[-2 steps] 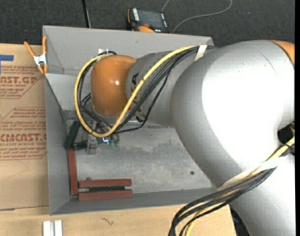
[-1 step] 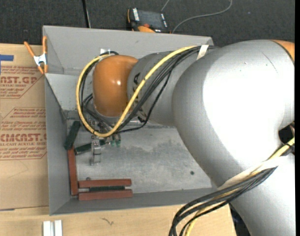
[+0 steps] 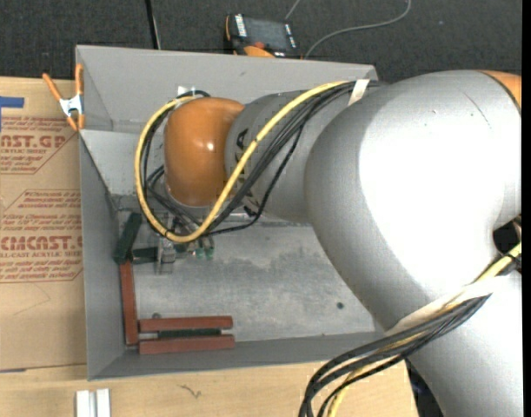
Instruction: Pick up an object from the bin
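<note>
My gripper (image 3: pixel 176 251) hangs low in the bin's left half, under the arm's orange cover and its cables. Just to its left a dark green flat piece (image 3: pixel 126 235) leans against the left wall, with a small dark part (image 3: pixel 144 253) reaching toward the gripper. Below it a red-brown bar (image 3: pixel 127 302) lies along the left wall. A second red-brown bar (image 3: pixel 187 342) lies along the front wall, and together they form an L. I see nothing held in the gripper.
A dark green strip (image 3: pixel 194 322) lies between the front bar and another red-brown bar parallel to it. The bulky arm covers the bin's right and back. Bare grey floor shows between the gripper and the front bars.
</note>
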Motion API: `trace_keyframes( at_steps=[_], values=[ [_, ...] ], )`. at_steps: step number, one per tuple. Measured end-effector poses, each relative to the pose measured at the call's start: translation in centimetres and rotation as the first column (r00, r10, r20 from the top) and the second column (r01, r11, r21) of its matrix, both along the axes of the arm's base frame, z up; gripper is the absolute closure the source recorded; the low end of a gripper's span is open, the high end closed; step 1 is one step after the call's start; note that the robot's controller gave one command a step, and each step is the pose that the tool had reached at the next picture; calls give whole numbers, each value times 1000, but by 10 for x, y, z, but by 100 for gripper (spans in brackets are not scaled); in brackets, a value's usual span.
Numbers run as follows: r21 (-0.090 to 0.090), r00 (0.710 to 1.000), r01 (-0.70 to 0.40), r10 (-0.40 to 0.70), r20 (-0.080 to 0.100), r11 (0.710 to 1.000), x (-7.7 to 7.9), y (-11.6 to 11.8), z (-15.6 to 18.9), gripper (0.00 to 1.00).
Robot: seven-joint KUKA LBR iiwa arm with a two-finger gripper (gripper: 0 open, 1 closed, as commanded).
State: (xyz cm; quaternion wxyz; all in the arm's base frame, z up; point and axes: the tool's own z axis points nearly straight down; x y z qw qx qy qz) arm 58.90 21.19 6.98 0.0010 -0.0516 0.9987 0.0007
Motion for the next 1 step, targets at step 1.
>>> trace_keyframes(
  at_steps=[1],
  values=[
    [1,1000,12,-12,1,1000,-48,-14,67,100]
  ],
)
